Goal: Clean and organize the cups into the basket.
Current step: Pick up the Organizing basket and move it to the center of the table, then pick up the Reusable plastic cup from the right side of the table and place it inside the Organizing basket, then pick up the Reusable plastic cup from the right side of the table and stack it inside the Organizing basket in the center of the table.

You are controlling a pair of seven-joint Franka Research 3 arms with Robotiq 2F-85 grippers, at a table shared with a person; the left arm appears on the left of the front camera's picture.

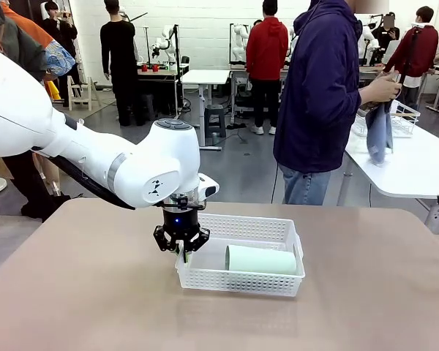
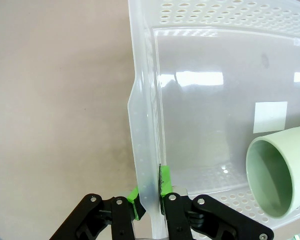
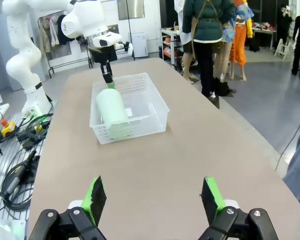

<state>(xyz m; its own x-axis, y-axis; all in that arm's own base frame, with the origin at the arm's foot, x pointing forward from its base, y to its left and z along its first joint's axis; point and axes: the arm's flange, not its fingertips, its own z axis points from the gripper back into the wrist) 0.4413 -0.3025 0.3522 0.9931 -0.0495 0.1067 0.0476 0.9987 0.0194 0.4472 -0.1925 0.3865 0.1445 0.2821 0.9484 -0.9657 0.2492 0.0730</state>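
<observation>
The white lattice basket (image 1: pixel 282 283) stands in the middle of the table. A pale mint green cup (image 1: pixel 261 259) lies on its side inside it, mouth toward the basket's left end; the cup (image 2: pixel 277 172) and the cup (image 3: pixel 112 114) show in both wrist views. My left gripper (image 1: pixel 181 246) is shut on the basket's left rim (image 2: pixel 146 150), one green pad on each side of the wall. My right gripper (image 3: pixel 152 197) hangs open above bare table, well away from the basket (image 3: pixel 157 107). A person behind the table wipes something with a grey-blue cloth (image 1: pixel 379 130); what is wiped is hidden.
The tan table top (image 1: pixel 80 292) runs wide on both sides of the basket. A white wire basket (image 1: pixel 402 117) sits on a white table at the back right. Cables (image 3: pixel 20 165) lie on a grey bench beside the table's edge in the right wrist view.
</observation>
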